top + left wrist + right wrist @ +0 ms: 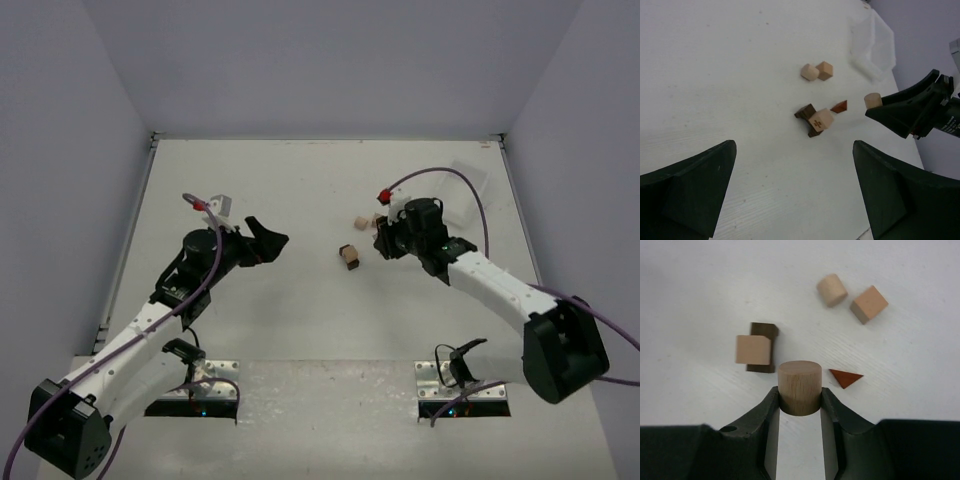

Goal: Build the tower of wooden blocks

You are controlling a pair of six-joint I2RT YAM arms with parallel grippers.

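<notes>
I'm working in what looks like a robotics lab cell: a white table [300, 190] boxed in by 3 plain grey walls [330, 60], 2 arms [130, 335] bolted to metal base plates [218, 368], purple cables [445, 170] trailing loose.

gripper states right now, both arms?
Left gripper: open, holding nothing.
Right gripper: closed on a pale wooden cylinder.
</notes>
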